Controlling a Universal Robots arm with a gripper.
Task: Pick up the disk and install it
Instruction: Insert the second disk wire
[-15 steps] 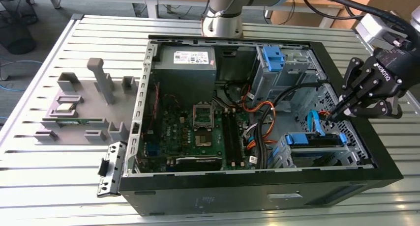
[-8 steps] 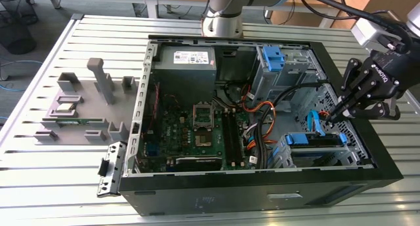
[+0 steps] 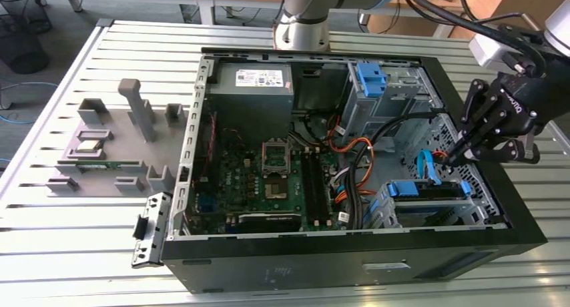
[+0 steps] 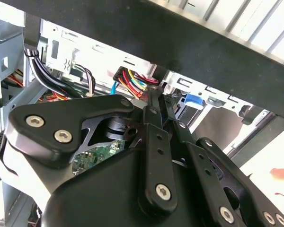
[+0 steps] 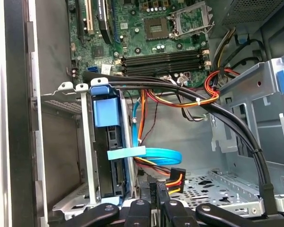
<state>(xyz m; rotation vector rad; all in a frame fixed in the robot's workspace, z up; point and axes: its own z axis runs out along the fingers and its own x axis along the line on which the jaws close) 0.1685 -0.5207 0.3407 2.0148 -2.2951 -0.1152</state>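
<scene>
The disk (image 3: 426,189) sits in its blue bracket inside the drive cage at the case's near corner on the exterior view's right. In the first wrist view the disk (image 5: 109,156) stands edge-on in that cage, blue bracket tab above it. My gripper (image 3: 450,161) hangs over the case just beyond the cage, fingers pointing down and nearly shut, most likely with something held between them. Its tips (image 5: 155,188) are beside a power connector (image 5: 175,178) with red, yellow and black wires, a short way from the disk. In the second wrist view the gripper (image 4: 154,101) reaches toward that connector (image 4: 132,78).
The open black computer case (image 3: 356,250) lies on a slatted metal table. Inside are the motherboard (image 3: 276,173), a grey power-supply box (image 3: 253,80), another blue bracket (image 3: 368,77) in the far cage, and a blue data cable (image 5: 156,154). A grey fixture (image 3: 107,143) stands at the exterior view's left.
</scene>
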